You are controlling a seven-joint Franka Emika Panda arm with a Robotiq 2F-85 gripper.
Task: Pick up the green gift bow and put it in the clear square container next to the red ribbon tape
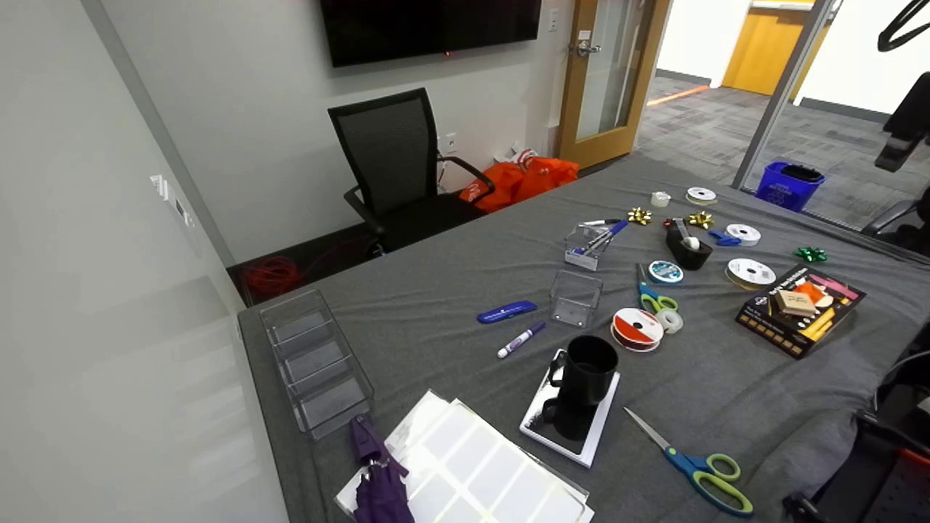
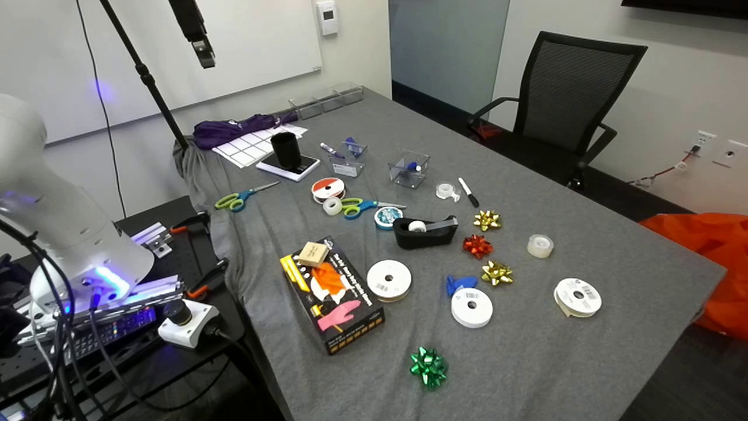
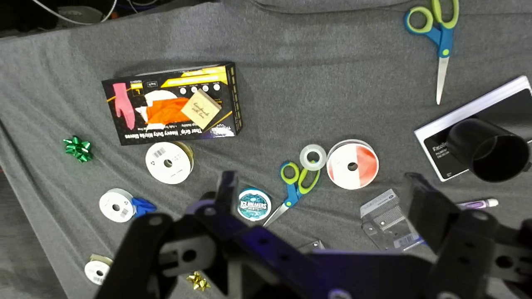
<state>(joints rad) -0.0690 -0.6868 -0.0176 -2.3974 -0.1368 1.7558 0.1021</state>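
The shiny green gift bow [image 2: 429,367] lies on the grey table cloth, apart from other items; it also shows far left in the wrist view [image 3: 78,148]. The red ribbon tape [image 1: 637,328], a flat spool with white and red on its face, lies flat beside the clear square container [image 1: 574,299], which stands in both exterior views. In the wrist view this container [image 3: 384,218] is partly covered by a finger. My gripper [image 3: 322,177] hangs high over the table, open, with nothing between its fingers. A dark fingertip [image 2: 204,55] of it shows at the top in an exterior view.
A glove box [image 2: 333,292] with a small tan block on top lies near the bow. White spools [image 2: 389,279], a tape dispenser [image 2: 425,231], scissors [image 1: 654,290] and a second clear box [image 1: 588,243] with pens surround the middle. A black mug [image 1: 587,369] stands on a white box.
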